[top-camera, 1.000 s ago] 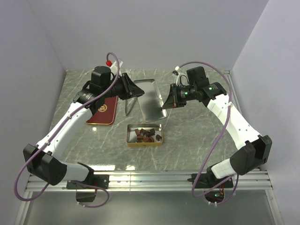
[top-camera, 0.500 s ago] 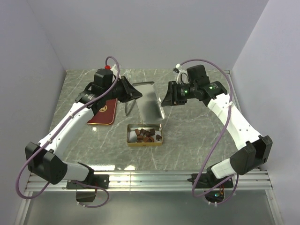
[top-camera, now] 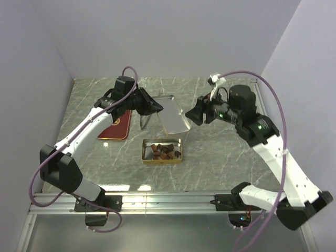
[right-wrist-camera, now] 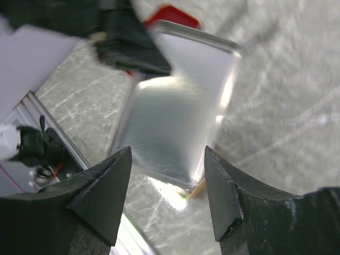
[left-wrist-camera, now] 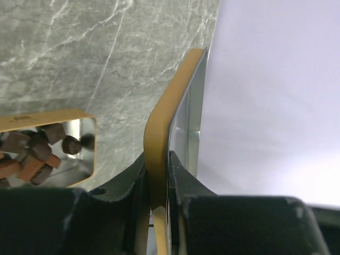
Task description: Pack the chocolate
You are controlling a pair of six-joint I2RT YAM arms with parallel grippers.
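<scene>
Top external: set high above and behind the near edge, looking down and forward over the whole marble table [top-camera: 210,152], from well back. Left wrist: pressed close, sighting along the left fingers [left-wrist-camera: 122,191], edge-on to the silver lid [left-wrist-camera: 159,133], the open tin [left-wrist-camera: 48,116] at lower left. Right wrist: close too, facing that lid's shiny inside between the right fingers [right-wrist-camera: 101,186]. Shared by all three: the lid.

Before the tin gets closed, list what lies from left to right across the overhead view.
red tin → left pincer → shiny lid → right pincer. The chocolate tin sits nearer, level with the lid, so it is left out.
</scene>
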